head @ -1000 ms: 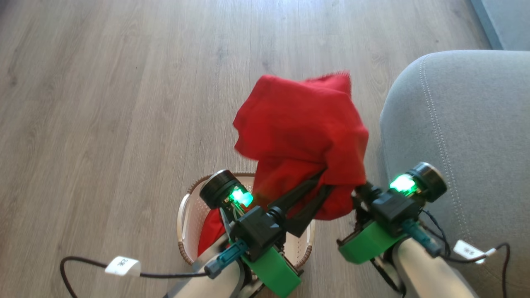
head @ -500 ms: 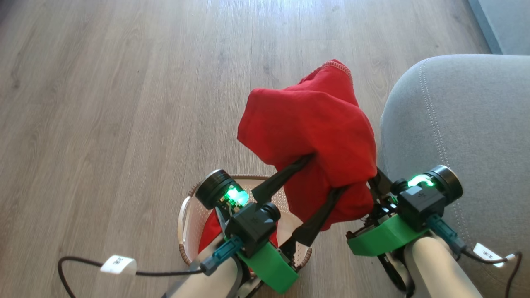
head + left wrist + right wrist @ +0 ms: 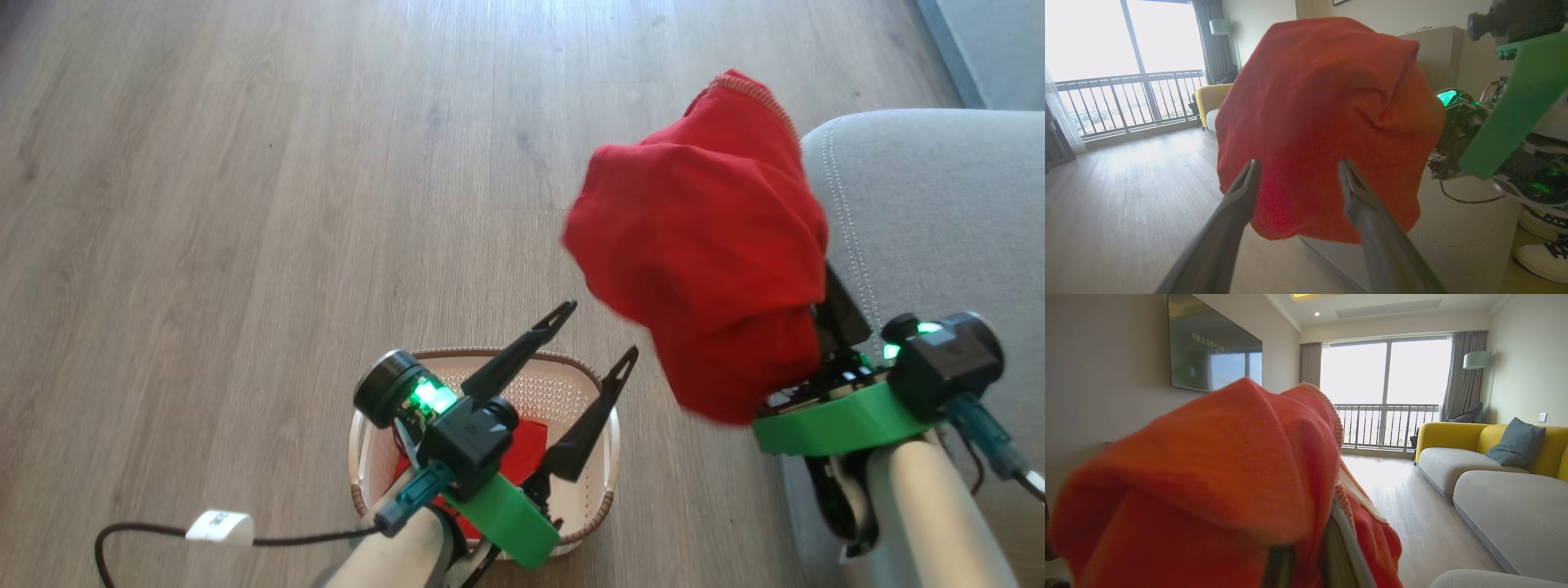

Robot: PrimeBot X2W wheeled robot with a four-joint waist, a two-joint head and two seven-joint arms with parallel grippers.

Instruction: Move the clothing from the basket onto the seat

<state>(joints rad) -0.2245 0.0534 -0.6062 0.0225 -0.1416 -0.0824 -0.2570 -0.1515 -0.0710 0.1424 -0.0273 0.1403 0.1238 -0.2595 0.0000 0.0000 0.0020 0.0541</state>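
Wood floor (image 3: 245, 204) is lying under your basket (image 3: 555, 392); right jaws are holding a red garment (image 3: 710, 261) by the seat (image 3: 939, 212), left jaws gaping wide.

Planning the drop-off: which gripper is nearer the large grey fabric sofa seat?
Right. The right gripper, draped in the bright red fabric garment, is at the rounded corner of the seat; the open left gripper hangs over the cream perforated plastic basket, farther off.

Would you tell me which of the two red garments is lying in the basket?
The lower garment, flat on the basket floor beneath the left tool; the other garment hangs in the air, next to the seat.
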